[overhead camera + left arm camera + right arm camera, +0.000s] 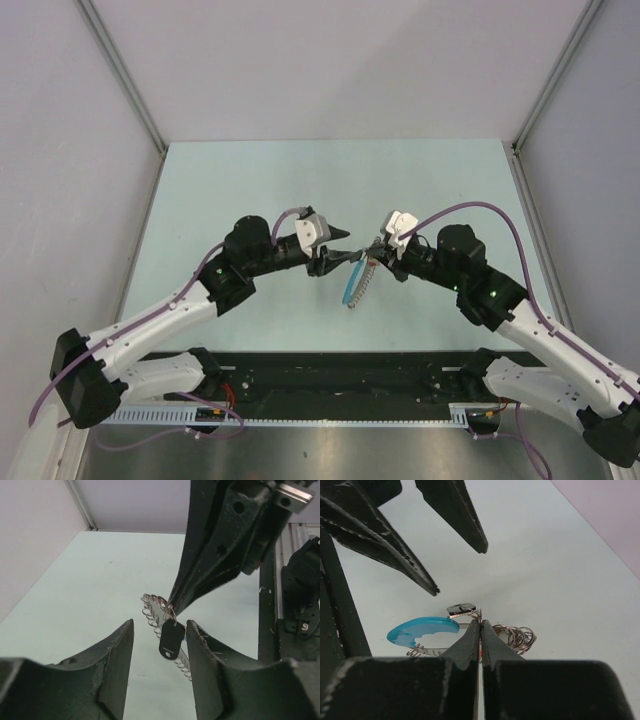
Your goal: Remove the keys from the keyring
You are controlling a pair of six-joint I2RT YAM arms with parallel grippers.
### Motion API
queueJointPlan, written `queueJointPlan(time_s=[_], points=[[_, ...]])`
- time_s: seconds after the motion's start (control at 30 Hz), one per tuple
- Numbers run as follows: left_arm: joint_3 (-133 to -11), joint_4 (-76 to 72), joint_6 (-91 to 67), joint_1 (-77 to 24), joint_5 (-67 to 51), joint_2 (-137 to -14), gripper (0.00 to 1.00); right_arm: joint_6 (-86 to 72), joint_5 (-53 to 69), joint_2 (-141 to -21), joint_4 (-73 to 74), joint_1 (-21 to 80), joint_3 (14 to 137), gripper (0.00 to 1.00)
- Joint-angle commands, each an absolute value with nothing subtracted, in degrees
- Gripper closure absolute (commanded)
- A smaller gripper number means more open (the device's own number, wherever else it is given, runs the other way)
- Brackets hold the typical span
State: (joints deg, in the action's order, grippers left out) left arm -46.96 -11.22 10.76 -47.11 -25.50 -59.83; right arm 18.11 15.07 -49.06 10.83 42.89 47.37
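Metal keyring (479,614) pinched in closed right pincer (480,622); left pincer (160,625) gapes half-open just beside it, empty.

Both arms meet at the blue strap (352,285), mid-surface. The right pincer (376,248), its jaws pressed together on the keyring (478,613), blocks the way in from the strap's right. The left pincer (352,244) stands parted just left of the strap, with a small black tag (170,639) hanging just ahead of its gap. Beyond the strap the pale surface (300,180) lies open to the far walls (330,70). On the near side of the strap, bare surface runs to the black base rail (340,375).
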Motion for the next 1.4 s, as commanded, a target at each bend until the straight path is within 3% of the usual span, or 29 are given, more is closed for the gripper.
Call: queueJointPlan(time_s=[0.0,0.33,0.63,0.83,0.93,0.97,1.07,1.37], points=[[-52.98,-10.56,3.44,-47.02,-25.75,-64.06,0.53,16.35,15.82,-47.29,6.68,42.8,48.52,1.0],[-55.89,-7.57,3.43,-47.02,-28.47,-67.32,0.63,15.91,15.21,-47.2,7.03,42.71,48.6,1.0],[-56.69,-4.13,4.04,-47.02,-28.47,-67.06,0.62,15.82,14.24,-47.55,7.03,42.8,48.6,1.0],[-58.97,-1.93,4.57,-47.02,-29.44,-69.87,0.66,15.64,14.24,-47.46,6.68,42.8,48.52,1.0],[-59.33,-2.02,4.75,-47.02,-30.14,-70.49,0.72,15.73,14.24,-47.46,6.68,42.98,48.52,1.0],[-59.5,-1.85,5.18,-47.02,-30.15,-70.58,0.82,15.73,14.15,-47.37,6.68,42.98,48.52,1.0],[-59.77,-0.97,5.62,-47.02,-29.54,-70.75,1.0,15.64,14.24,-47.37,6.86,42.8,48.6,1.0],[-60.2,1.76,0.53,-43.25,-30.49,-71.72,1.0,13.72,21.96,-45.27,4.14,37.63,47.82,1.0]])
